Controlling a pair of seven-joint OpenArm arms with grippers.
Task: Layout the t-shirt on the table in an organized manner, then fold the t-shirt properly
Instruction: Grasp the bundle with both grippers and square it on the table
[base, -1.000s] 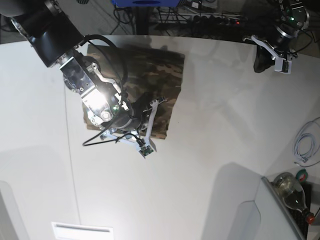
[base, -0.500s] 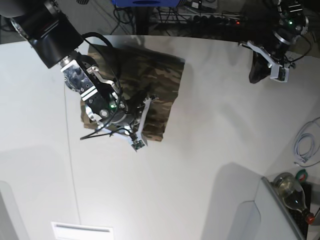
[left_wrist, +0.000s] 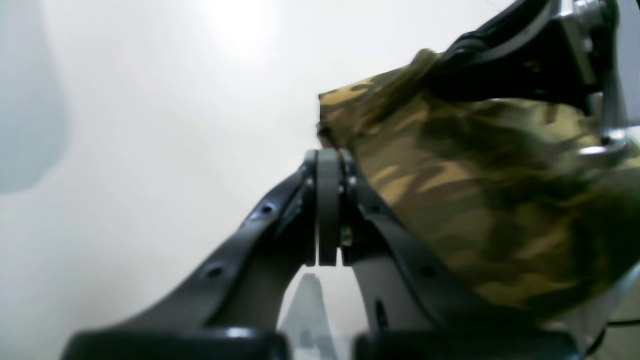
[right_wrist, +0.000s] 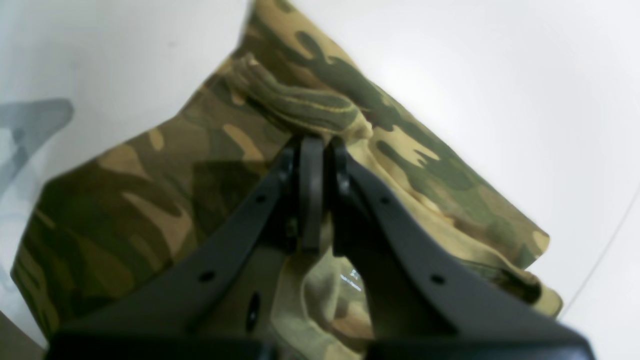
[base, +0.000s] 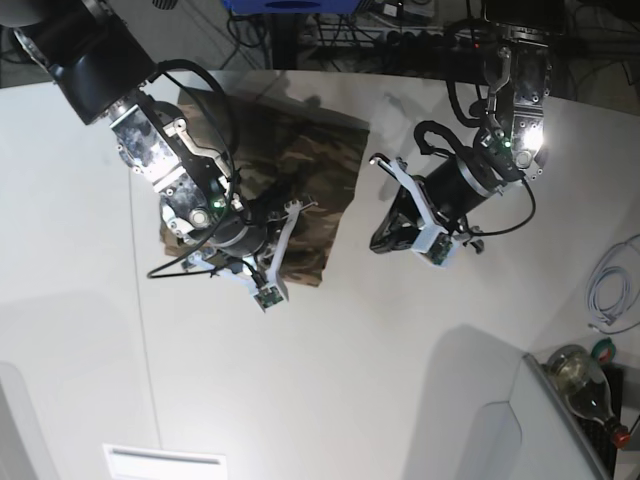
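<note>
Camouflage t-shirt lies folded on the white counter. Right arm leans low over it, right pincer pressed together with its tips on a bunched cloth ridge; whether it pinches that, I cannot tell. Left arm angles down beside the shirt's edge, left pincer pressed together, empty.

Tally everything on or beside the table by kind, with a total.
T-shirt: 1
Robot grippers: 2, left and right
Cable coil: 1
Glass bottle: 1
Total: 5
</note>
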